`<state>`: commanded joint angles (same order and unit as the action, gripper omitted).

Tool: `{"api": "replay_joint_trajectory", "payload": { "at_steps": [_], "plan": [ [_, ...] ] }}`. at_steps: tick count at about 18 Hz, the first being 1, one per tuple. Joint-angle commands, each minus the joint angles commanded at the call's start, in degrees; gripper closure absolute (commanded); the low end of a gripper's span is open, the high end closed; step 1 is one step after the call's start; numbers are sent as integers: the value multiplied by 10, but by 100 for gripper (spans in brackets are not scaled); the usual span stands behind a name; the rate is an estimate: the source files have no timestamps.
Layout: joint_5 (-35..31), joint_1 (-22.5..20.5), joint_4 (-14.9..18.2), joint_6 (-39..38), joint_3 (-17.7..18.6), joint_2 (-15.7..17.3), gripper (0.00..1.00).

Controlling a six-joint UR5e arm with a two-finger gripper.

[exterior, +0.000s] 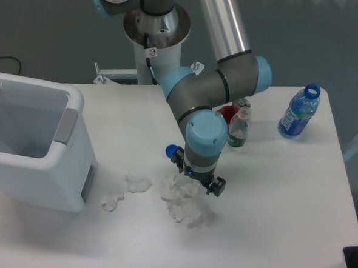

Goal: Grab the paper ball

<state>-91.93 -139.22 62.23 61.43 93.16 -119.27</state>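
The paper ball [181, 201] is a loose, crumpled white wad lying on the white table, front of centre. My gripper [198, 182] hangs just above its upper right part, pointing down. The fingers show on either side of the wrist body, spread wide open. The paper still rests on the table and spreads out to the left and front of the gripper.
Two smaller white scraps [137, 182] [110, 201] lie left of the ball. A white bin [32, 143] stands at the left edge. Behind the arm are a red can [229, 113], a small green-label bottle [238, 129] and a blue bottle [299, 112] at the far right.
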Motion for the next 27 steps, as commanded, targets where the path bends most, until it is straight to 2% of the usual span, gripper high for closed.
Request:
{"api": "replay_joint_trajectory", "payload": {
  "at_steps": [4, 8, 13, 22, 27],
  "plan": [
    [0, 5, 0, 1, 0, -4, 31],
    [0, 9, 0, 5, 0, -4, 55],
    [0, 9, 1, 26, 2, -1, 99],
    [2, 7, 2, 31, -10, 3, 100],
    [2, 4, 5, 30, -32, 29, 100]
  ]
}}
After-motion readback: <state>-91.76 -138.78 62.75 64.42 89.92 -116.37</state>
